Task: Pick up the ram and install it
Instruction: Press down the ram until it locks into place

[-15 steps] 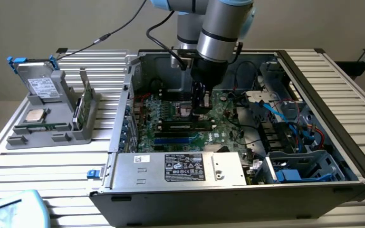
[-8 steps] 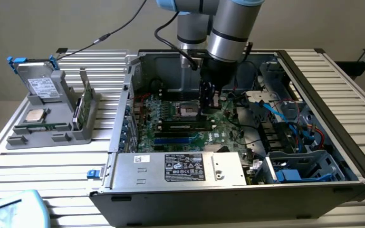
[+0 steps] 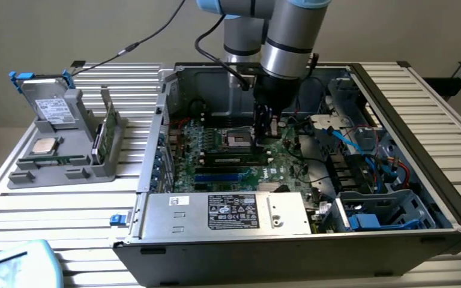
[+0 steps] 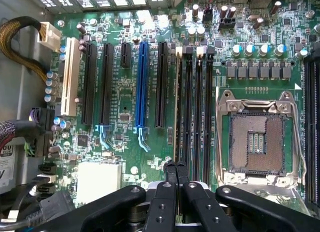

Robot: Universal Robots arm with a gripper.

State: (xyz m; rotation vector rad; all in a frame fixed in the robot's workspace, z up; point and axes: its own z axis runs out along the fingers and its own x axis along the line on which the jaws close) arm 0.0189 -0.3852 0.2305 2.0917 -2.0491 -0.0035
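Observation:
My gripper (image 3: pixel 263 141) reaches down into the open computer case (image 3: pixel 446 198), just in front of the empty processor socket (image 3: pixel 239 139). In the wrist view its two black fingers (image 4: pixel 165 202) are shut together, tips (image 4: pixel 175 167) over one end of the memory slot nearest the expansion slots. The ram (image 4: pixel 176 107) appears there edge-on as a thin tan line running along that slot away from the fingertips. In the exterior view it is a long dark strip (image 3: pixel 232 159) standing in the slot. Whether the fingers pinch its end or only rest on it I cannot tell.
Three more black memory slots (image 4: pixel 199 107) lie beside it, then the open socket (image 4: pixel 260 142). A blue expansion slot (image 4: pixel 142 82) and black ones sit on the other side. Outside the case, a grey holder (image 3: pixel 62 162) carries a silver processor (image 3: pixel 46 145), a labelled drive (image 3: pixel 54 108) and a green board on edge (image 3: pixel 102 135).

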